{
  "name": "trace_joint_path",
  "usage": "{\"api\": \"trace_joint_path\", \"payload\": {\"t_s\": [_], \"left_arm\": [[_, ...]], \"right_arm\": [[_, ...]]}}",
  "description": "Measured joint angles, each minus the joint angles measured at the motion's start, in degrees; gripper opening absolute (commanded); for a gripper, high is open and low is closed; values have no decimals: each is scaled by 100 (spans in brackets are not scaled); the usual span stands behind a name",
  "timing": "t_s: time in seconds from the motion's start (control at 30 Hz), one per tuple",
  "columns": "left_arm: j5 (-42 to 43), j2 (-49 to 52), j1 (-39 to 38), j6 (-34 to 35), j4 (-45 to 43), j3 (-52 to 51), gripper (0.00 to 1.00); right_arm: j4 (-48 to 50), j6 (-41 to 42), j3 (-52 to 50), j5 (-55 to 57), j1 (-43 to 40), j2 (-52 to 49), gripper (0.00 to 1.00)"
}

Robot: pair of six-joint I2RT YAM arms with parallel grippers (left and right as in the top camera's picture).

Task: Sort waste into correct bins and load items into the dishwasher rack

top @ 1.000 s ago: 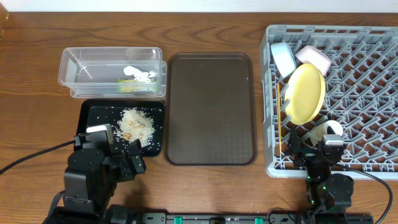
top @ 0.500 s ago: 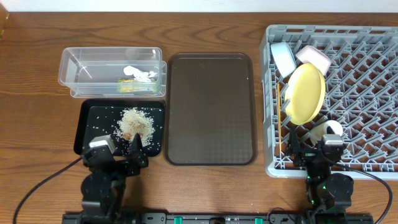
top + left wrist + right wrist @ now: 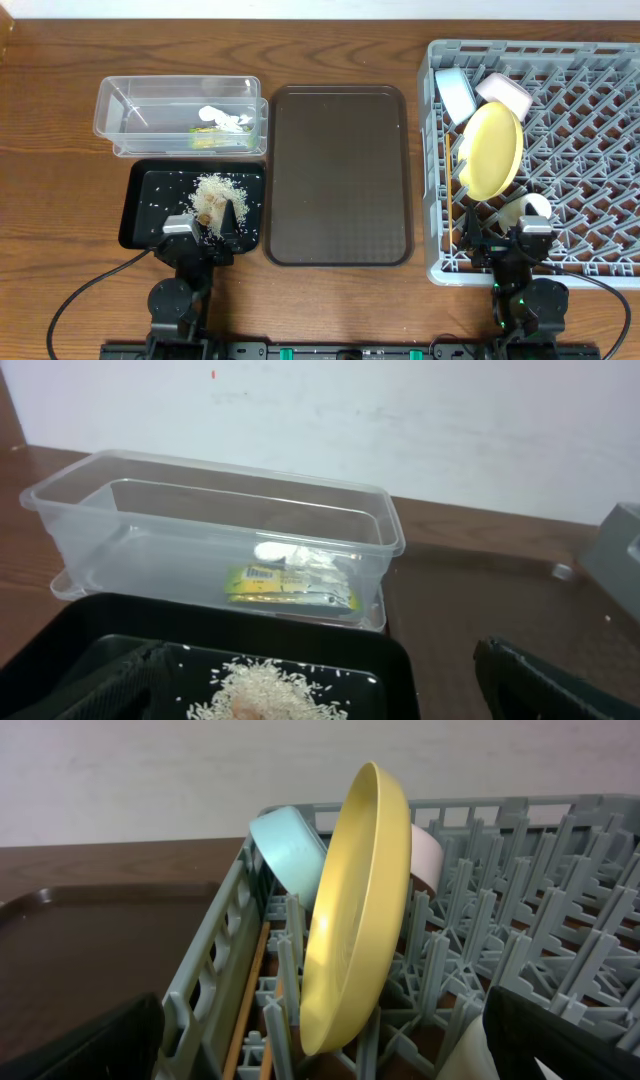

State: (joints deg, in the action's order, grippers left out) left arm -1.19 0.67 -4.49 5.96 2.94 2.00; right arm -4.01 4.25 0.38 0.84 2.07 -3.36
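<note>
**Desk (image 3: 60, 180), overhead, by clock face**

1. Clear tub (image 3: 180, 115), 10 o'clock. Holds the snack wrapper (image 3: 210, 140), yellow-green, at the near wall. Paper scrap (image 3: 222, 118), white, lies just past it, touching.
2. Black tray (image 3: 140, 210), 8 o'clock, just beside the tub. Rice scraps (image 3: 218, 195) heaped right of ctr, loose grains spread around.
3. Brown serving tray (image 3: 338, 175), ctr.
4. Dishwasher rack (image 3: 600, 150), 3 o'clock.
   - Yellow plate (image 3: 492, 150) on edge among pegs at rack's 9 o'clock.
   - Blue bowl (image 3: 457, 93) and white bowl (image 3: 503, 93) tilted side by side at rack's 11 o'clock, behind the plate.
   - Pale cup (image 3: 527, 210) at rack's 7 o'clock.
   - Chopsticks (image 3: 252, 995) lie along the inside of the rack's left wall.
5. Left tool (image 3: 318, 660), 7 o'clock, over the black tray's near edge. Fingers wide apart, nothing held.
6. Right tool (image 3: 320, 1010), 5 o'clock, at the rack's near edge. Fingers wide apart, nothing held. Cup sits just beside one finger; contact can't be told.
</note>
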Motion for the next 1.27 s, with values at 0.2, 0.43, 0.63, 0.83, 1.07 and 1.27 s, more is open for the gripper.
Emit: {"api": "trace_joint_path", "payload": {"t_s": [0.2,0.43,0.63,0.83,1.07,1.27], "left_arm": [[50,-2,0,-111,2,0,98],[85,-2,0,-153,2,0,98],[85,-2,0,-153,2,0,98],[85,-2,0,-155,2,0,98],[85,-2,0,-153,2,-2,98],[85,-2,0,-155,2,0,98]], "right_arm": [[0,0,0,0,0,0,99],[0,0,0,0,0,0,99],[0,0,0,0,0,0,99],[0,0,0,0,0,0,99],[0,0,0,0,0,0,99],[0,0,0,0,0,0,99]]}}
